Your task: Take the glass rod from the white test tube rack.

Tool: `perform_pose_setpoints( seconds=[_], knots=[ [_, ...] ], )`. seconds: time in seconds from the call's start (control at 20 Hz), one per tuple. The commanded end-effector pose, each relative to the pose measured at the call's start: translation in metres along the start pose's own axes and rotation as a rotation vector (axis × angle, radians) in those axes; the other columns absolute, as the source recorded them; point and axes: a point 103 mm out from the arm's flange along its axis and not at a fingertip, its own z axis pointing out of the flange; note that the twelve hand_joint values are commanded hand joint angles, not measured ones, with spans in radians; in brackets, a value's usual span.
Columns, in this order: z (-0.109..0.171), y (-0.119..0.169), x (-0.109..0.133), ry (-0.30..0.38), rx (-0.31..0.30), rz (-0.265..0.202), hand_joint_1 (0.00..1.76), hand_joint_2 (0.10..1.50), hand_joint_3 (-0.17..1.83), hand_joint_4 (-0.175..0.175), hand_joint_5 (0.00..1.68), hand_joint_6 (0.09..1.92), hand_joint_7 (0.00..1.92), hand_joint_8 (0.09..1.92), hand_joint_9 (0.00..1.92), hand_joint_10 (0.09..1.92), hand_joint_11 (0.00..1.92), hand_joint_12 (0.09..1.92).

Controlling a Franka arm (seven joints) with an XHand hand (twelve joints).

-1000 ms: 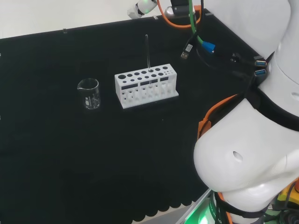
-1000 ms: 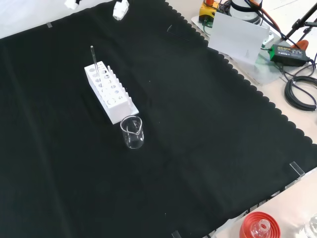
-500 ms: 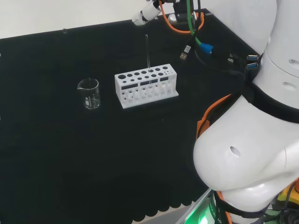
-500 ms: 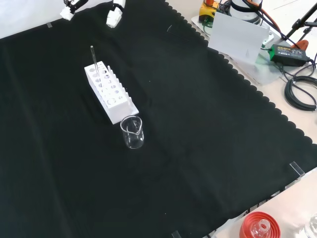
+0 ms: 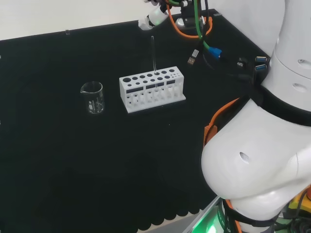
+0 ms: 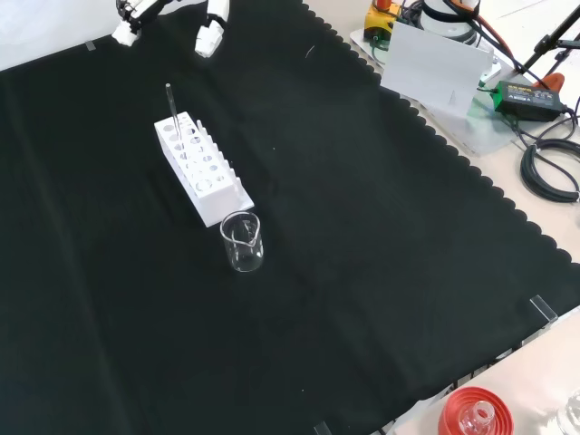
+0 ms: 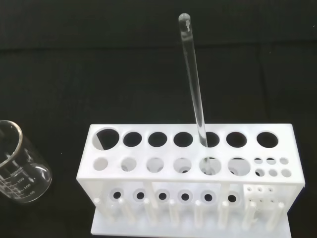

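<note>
A clear glass rod (image 5: 153,52) stands upright in a back-row hole of the white test tube rack (image 5: 152,90), right of its middle in the head view. In the front view the rod (image 6: 171,111) rises from the rack's far end (image 6: 201,168). The wrist view looks down on the rod (image 7: 193,87) and the rack (image 7: 188,171). The hand (image 5: 154,17) hovers above and beyond the rod's top, apart from it. In the front view two white fingertips (image 6: 209,31) are spread wide and hold nothing.
A small clear beaker (image 5: 92,97) stands left of the rack in the head view, nearer than it in the front view (image 6: 242,242). The arm's white links (image 5: 257,160) fill the head view's right. A red ribbed stand (image 6: 471,412) sits off the cloth's near edge.
The hand's fingertips have come further into both views, lower and closer to the rod's top. Rod, rack and beaker have not moved.
</note>
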Motion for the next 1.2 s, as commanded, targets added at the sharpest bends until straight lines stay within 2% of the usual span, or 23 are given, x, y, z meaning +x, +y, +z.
perform_pose_setpoints(
  seconds=[0.05,1.2],
  knots=[
    [0.018,0.006,0.002,-0.003,0.031,-0.025,0.55,0.79,0.39,-0.038,0.16,0.09,0.04,0.8,0.24,0.96,0.11,1.51],
    [0.058,0.029,-0.007,-0.011,0.127,-0.042,0.55,0.79,0.41,-0.045,0.19,0.09,0.07,0.83,0.3,0.94,0.15,1.5]
  ],
)
